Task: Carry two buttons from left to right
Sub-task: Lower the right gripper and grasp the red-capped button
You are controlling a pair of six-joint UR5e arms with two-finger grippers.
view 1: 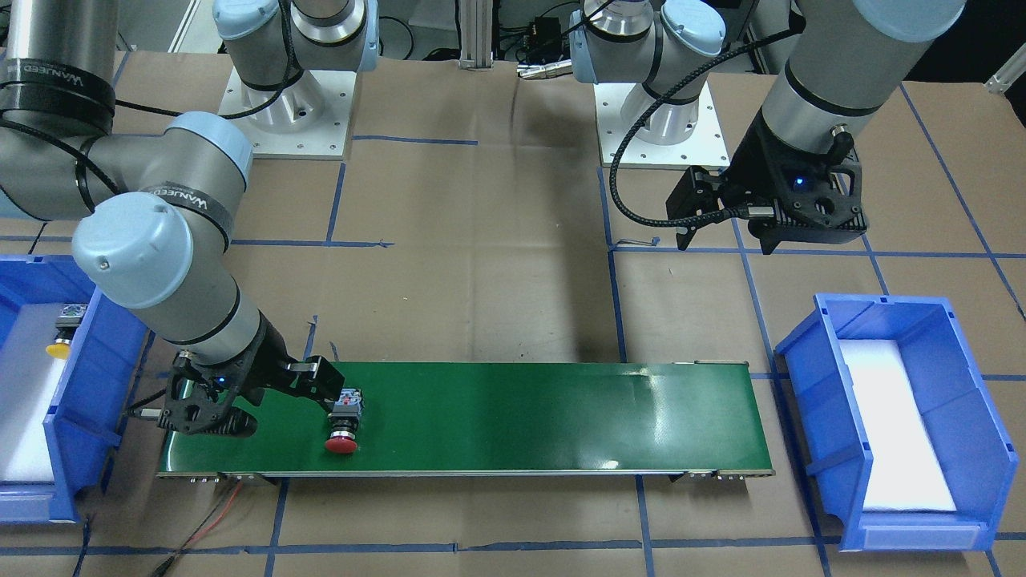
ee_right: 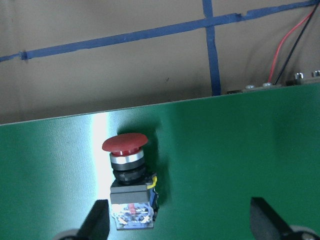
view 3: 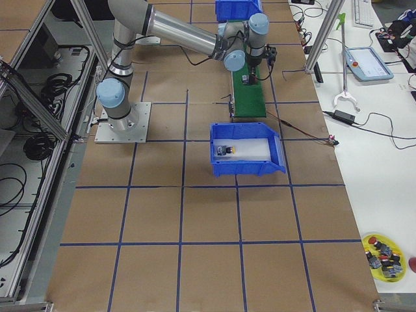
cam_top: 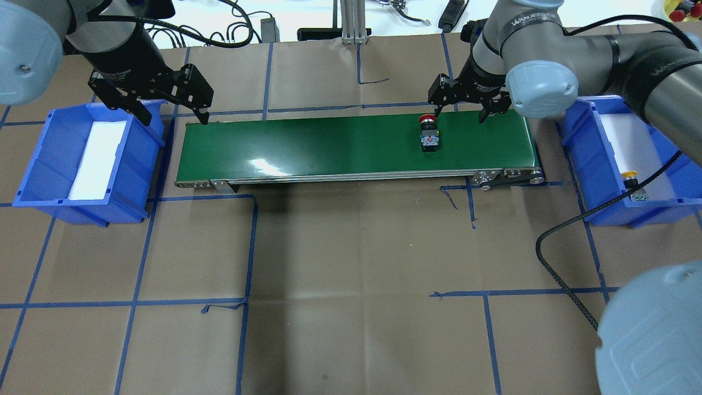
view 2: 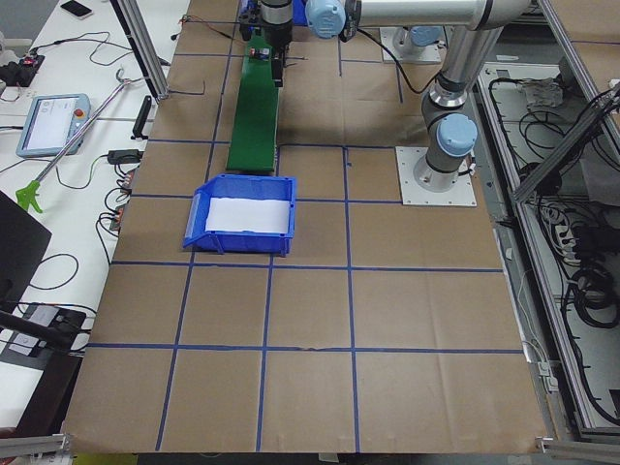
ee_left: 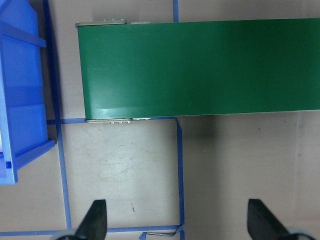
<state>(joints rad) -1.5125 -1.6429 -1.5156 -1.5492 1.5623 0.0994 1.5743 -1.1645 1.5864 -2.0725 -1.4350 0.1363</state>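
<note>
The red button (view 1: 342,425) lies on its side on the green conveyor belt (view 1: 521,417), near the belt's right end in the overhead view (cam_top: 428,133). My right gripper (cam_top: 459,114) is open just beyond it; in the right wrist view the red button (ee_right: 129,180) lies between the fingers, close to the left finger (ee_right: 97,220). The yellow button (cam_top: 633,184) lies in the right blue bin (cam_top: 581,142). My left gripper (cam_top: 175,119) is open and empty over the table beside the belt's left end.
The left blue bin (cam_top: 49,159) holds only a white pad and stands off the belt's left end. Blue tape lines cross the brown table. A black cable (cam_top: 570,230) hangs from the right arm, and red and black wires (view 1: 216,513) run from the belt.
</note>
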